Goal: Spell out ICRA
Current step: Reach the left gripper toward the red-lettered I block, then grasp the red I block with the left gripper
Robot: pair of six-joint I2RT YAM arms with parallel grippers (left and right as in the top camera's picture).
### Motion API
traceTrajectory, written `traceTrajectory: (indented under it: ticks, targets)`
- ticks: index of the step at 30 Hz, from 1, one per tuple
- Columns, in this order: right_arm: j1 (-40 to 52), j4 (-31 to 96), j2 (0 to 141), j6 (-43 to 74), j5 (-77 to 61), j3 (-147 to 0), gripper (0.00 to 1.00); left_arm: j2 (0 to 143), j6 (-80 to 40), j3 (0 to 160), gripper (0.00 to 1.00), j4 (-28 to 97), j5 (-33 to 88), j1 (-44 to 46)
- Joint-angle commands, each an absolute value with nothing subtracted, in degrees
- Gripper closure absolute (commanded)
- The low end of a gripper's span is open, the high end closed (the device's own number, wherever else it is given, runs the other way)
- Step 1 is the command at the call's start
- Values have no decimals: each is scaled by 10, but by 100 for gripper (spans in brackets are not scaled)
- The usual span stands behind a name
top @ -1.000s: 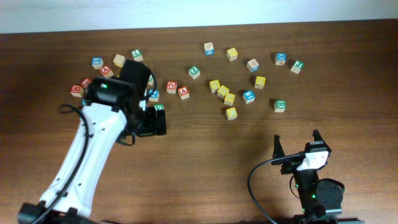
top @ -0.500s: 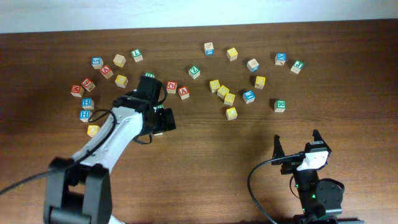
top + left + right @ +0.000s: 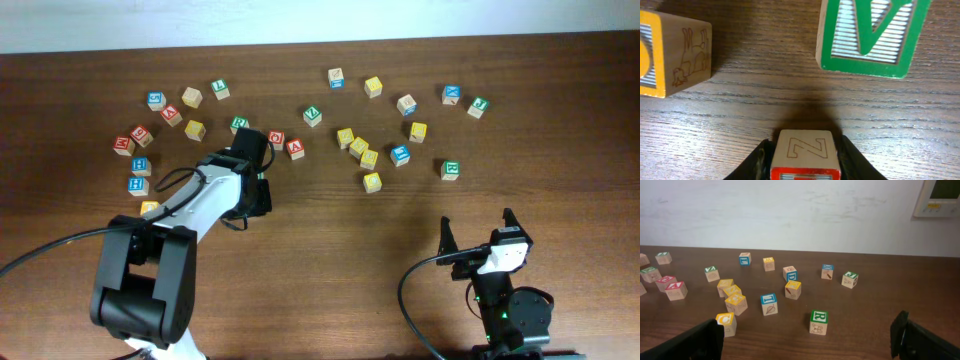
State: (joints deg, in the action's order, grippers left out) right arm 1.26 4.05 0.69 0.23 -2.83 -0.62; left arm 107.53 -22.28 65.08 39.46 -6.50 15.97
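Note:
In the left wrist view my left gripper is shut on a wooden block with a red-framed top and a Z on its side, resting on the table. In the overhead view my left gripper hides that block. A red A block, a yellow C block and a green R block lie loose. The right wrist view also shows the C block and the R block. My right gripper stands open near the front right, apart from every block.
A green V block and a yellow-framed block lie just ahead of the left jaws. Several lettered blocks are scattered across the far half of the table. A white wall rises behind the table.
The left arm has come down to the table. Its jaws, wide a moment ago, have closed on the red-topped block. The right arm has not moved.

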Motion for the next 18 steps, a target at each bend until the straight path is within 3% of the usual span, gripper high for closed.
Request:
traceTrajectory:
  ticks: [1,9,16,18]
  targets:
    - [11,43,3,9,-28,-3,2,1087,-222,646,75,392,-73,161]
    - [11,43,3,9,-28,-3,2,1085,-222,703,82,490,-66,161]
    - [11,43,3,9,-28,-3,2,975,-182,788,79,602,155,161]
    - [11,43,3,9,-28,-3,2,907,-182,808,79,622,155,161]
